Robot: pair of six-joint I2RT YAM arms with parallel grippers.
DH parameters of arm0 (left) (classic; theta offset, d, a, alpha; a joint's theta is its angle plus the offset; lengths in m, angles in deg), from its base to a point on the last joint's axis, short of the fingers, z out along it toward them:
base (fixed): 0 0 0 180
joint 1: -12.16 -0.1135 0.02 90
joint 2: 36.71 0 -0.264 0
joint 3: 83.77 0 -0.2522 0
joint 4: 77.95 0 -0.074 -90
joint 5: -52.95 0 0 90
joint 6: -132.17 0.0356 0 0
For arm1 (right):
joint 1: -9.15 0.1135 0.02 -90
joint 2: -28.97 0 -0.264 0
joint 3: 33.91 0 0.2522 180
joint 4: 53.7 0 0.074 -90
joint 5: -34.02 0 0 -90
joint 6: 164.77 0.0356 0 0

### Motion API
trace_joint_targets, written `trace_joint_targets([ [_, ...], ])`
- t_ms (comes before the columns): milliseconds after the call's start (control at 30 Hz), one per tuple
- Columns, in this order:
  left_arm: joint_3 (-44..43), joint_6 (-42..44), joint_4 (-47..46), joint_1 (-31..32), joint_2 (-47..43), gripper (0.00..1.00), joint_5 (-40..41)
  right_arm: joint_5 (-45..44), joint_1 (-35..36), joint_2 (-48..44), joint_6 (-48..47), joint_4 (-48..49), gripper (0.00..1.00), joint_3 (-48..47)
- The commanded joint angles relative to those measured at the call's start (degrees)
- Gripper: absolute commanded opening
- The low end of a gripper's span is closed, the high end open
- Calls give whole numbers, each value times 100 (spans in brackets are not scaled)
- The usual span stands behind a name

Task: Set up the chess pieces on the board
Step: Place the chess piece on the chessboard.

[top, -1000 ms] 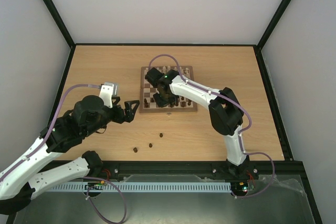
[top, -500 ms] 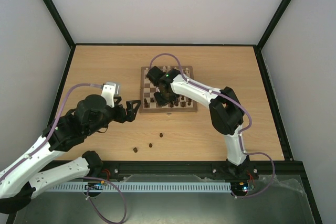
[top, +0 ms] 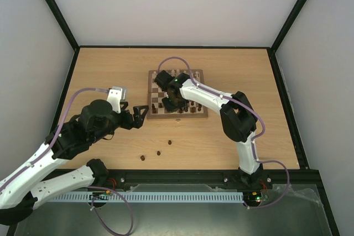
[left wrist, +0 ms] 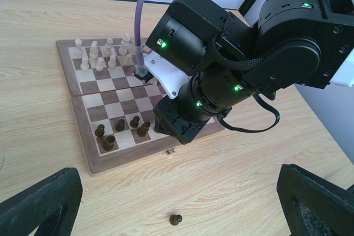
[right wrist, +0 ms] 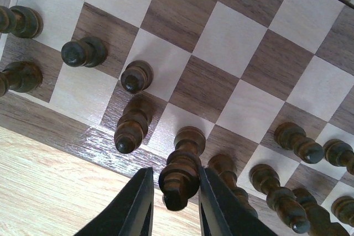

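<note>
Lying on pale wooden table (top: pixel 243 75), checkered board (top: pixel 193 113)

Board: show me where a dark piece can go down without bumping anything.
Free on the board: the middle rows, bordered by the cream pieces on the far side and the dark pieces on the near side. Crowded: the edge row around the right gripper, where dark pieces stand nearly touching. The right arm covers the rest.

No legible text, labels or numbers anywhere.
</note>
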Motion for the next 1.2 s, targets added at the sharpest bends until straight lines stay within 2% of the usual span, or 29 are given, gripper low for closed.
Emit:
trace_joint_targets([
  [0,62,27,-108,4,15,99,19,19,-38,-3,-61,-125,24,90],
  [267,61,3,-125,4,40,99,-20,9,-48,-156,-89,-153,26,41],
  [767,33,-11,-150,1,94,100,-77,-57,-148,-253,-88,-72,36,157],
  [1167,43,-41,-185,-1,118,100,-113,318,-190,-200,-159,10,16,208],
])
